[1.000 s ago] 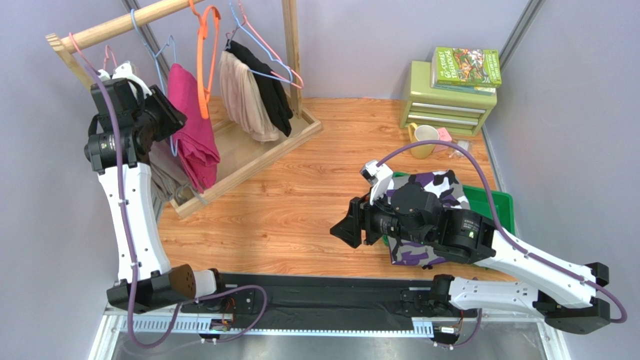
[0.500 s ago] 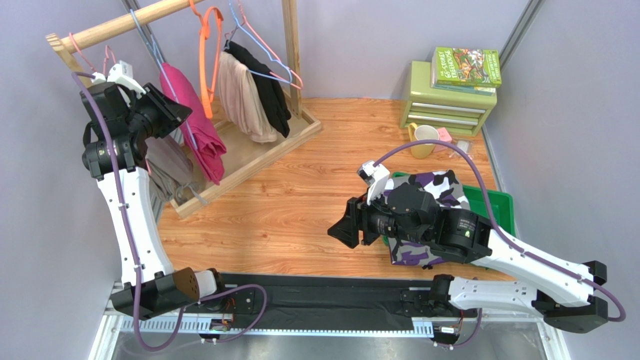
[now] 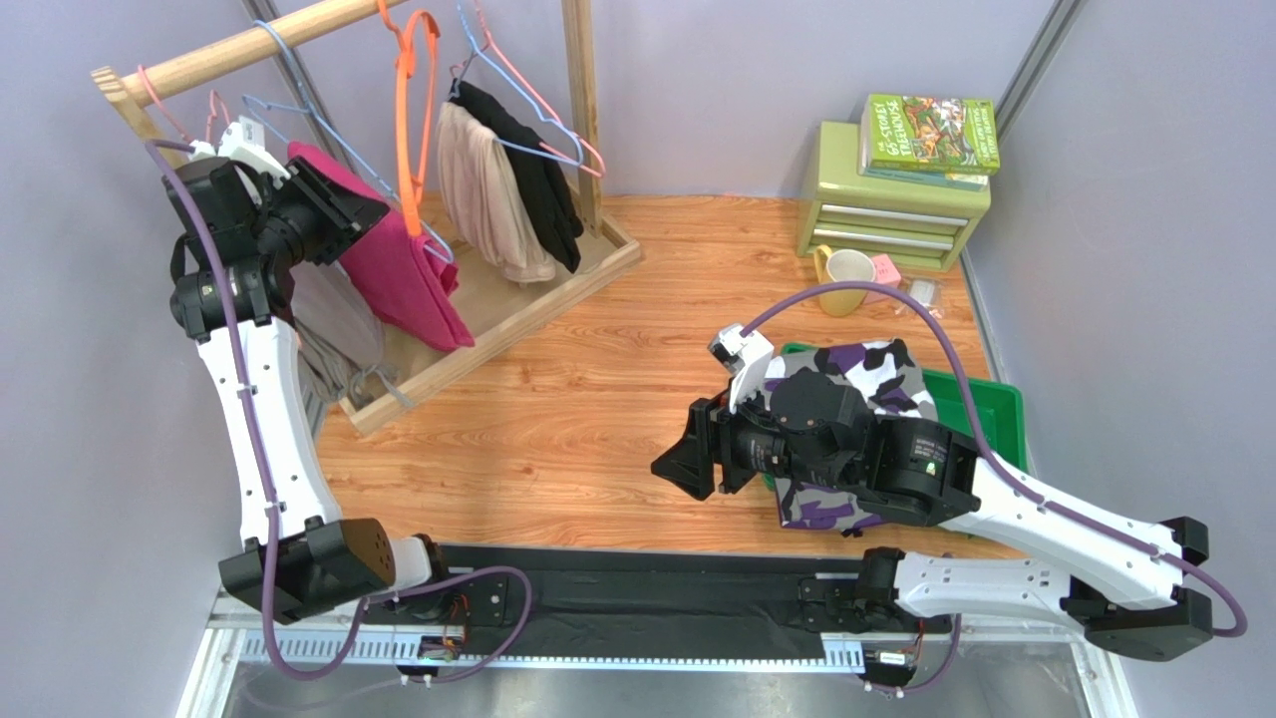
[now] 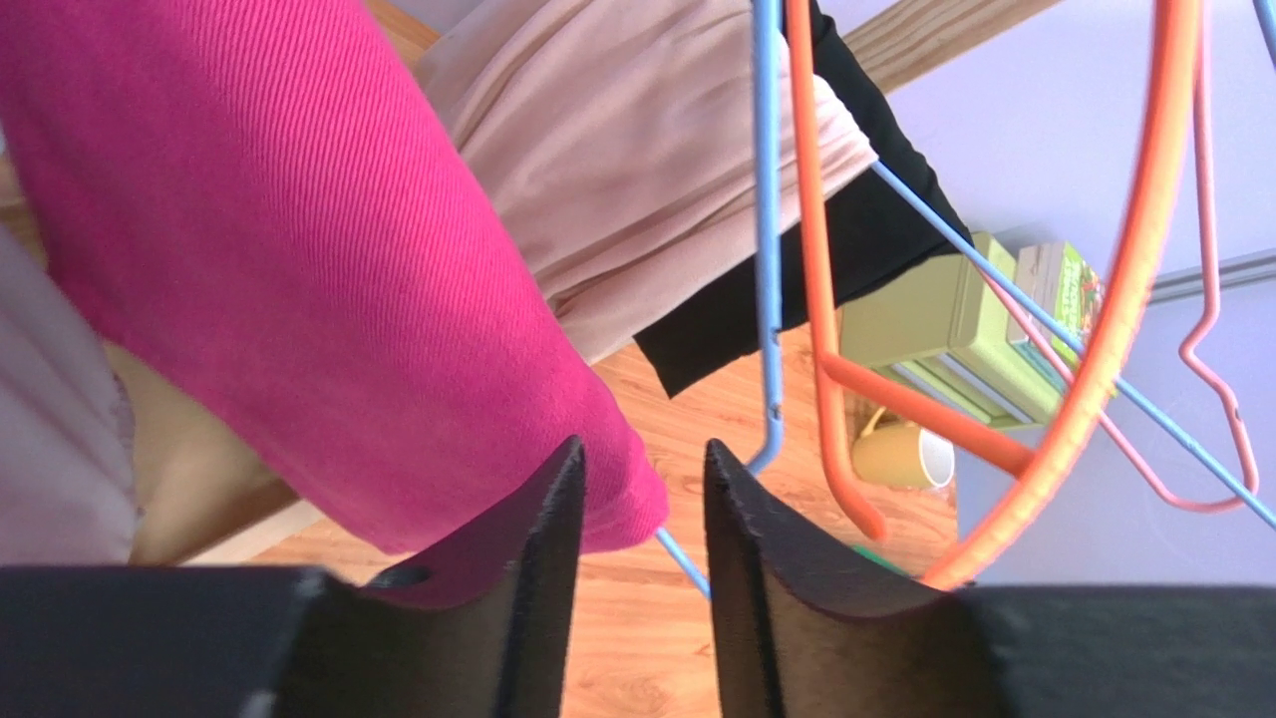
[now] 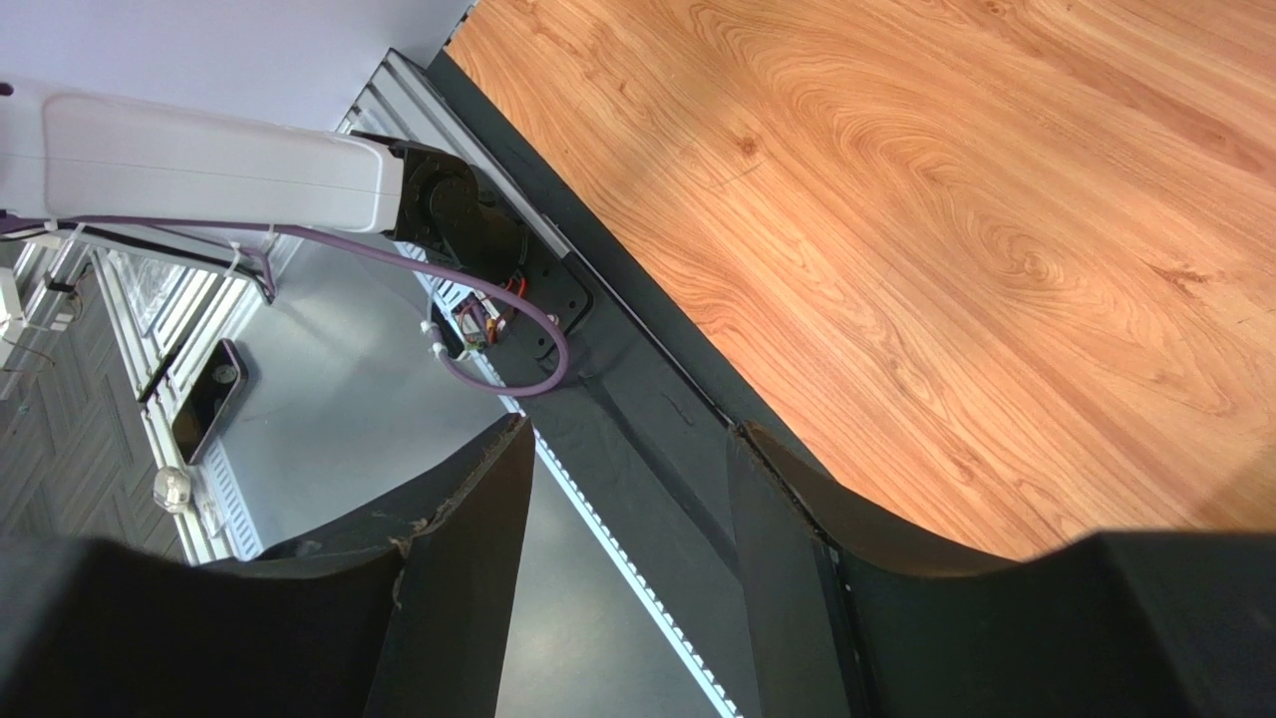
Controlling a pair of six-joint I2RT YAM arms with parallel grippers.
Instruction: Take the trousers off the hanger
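The magenta pink trousers (image 3: 397, 269) hang on a blue wire hanger (image 3: 424, 237) on the wooden rack, swung out slantwise to the right. My left gripper (image 3: 333, 210) is high up against their upper left side. In the left wrist view the pink cloth (image 4: 270, 255) runs along the left finger and ends beside the fingertips; the left gripper (image 4: 641, 446) has a narrow gap that shows floor and blue wire (image 4: 769, 225). The camouflage trousers (image 3: 861, 374) lie in the green bin (image 3: 992, 412), partly under my right arm. My right gripper (image 3: 683, 458) is open and empty, also in its wrist view (image 5: 629, 434).
A beige garment (image 3: 479, 180) and a black garment (image 3: 542, 177) hang further right on the rack; an empty orange hanger (image 3: 405, 105) hangs between. A grey garment (image 3: 337, 329) hangs low at left. A green drawer unit (image 3: 891, 202) with books (image 3: 929, 132) and a yellow mug (image 3: 846, 277) stand at the back right.
My left gripper has risen and turned towards the rack rail. The pink trousers have swung from hanging straight to slanting out rightward. The right arm has barely moved.
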